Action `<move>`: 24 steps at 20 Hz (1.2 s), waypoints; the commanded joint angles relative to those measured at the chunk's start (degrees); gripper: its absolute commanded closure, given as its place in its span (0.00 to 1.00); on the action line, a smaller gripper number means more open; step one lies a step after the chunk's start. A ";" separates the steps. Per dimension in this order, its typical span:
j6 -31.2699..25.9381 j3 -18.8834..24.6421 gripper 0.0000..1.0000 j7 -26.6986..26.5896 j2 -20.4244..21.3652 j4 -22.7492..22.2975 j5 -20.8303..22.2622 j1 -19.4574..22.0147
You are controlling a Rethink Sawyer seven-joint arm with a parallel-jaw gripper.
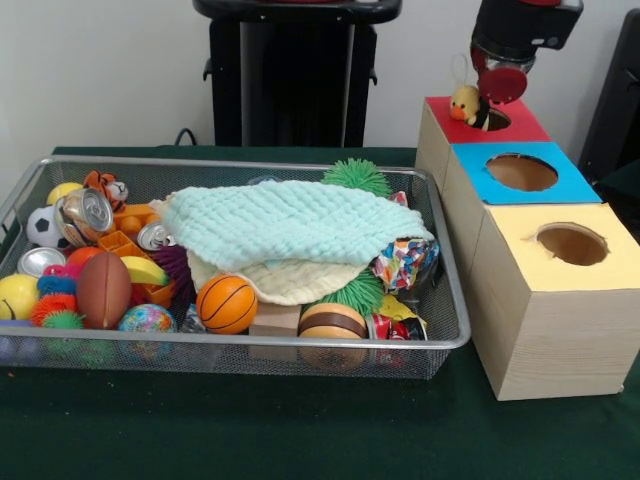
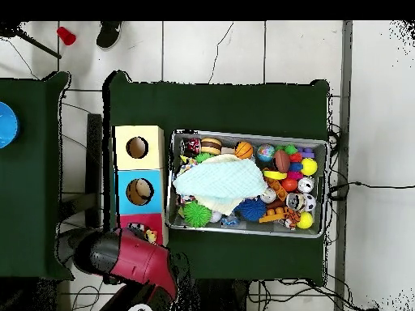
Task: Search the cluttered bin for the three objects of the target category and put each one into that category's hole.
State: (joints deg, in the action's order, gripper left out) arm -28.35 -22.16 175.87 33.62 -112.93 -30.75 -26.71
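The silver wire-mesh bin [image 1: 240,161] stands at the left, full of toys; it also shows in the overhead view [image 2: 243,134]. An orange striped tiger [image 1: 106,187] lies in its far left corner. A yellow duck [image 1: 465,103] sits on the red-topped box [image 1: 524,126], at the left edge of its hole. My gripper [image 1: 499,92] hangs just above that hole, close to the right of the duck. A small black-and-yellow striped thing [image 1: 482,118] shows under it. In the overhead view my red arm [image 2: 130,257] covers part of the red box.
A mint cloth [image 1: 290,222] over a cream cloth covers the bin's middle. Around it lie a basketball [image 1: 226,303], a football [image 1: 103,289], cans [image 1: 85,213] and green spiky balls [image 1: 357,176]. A blue-topped box [image 1: 565,185] and a yellow-topped box [image 1: 600,270] stand in line with the red one.
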 commanded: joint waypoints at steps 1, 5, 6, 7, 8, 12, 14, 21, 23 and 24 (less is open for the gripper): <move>1.19 -2.40 1.00 2.90 -4.76 1.43 5.14 1.11; 1.26 -1.84 1.00 4.40 -4.66 1.71 4.38 0.96; 1.33 -1.62 1.00 4.22 -4.51 1.65 4.40 1.12; 1.39 -1.39 1.00 4.03 -4.37 1.60 4.41 1.29; 1.60 -0.87 1.00 3.77 -3.91 1.21 4.25 1.69; 2.84 4.51 1.00 0.40 1.55 -2.91 2.03 5.69; 1.79 6.72 1.00 -1.75 5.89 -5.30 1.09 7.65; -2.11 6.53 1.00 -0.03 9.89 -5.02 3.11 7.90; -4.17 5.31 1.00 0.99 10.30 -4.00 4.21 7.09; -4.27 5.24 1.00 1.00 10.50 -4.00 4.39 7.18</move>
State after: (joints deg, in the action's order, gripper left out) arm -28.35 -18.95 175.87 41.36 -115.77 -29.10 -21.10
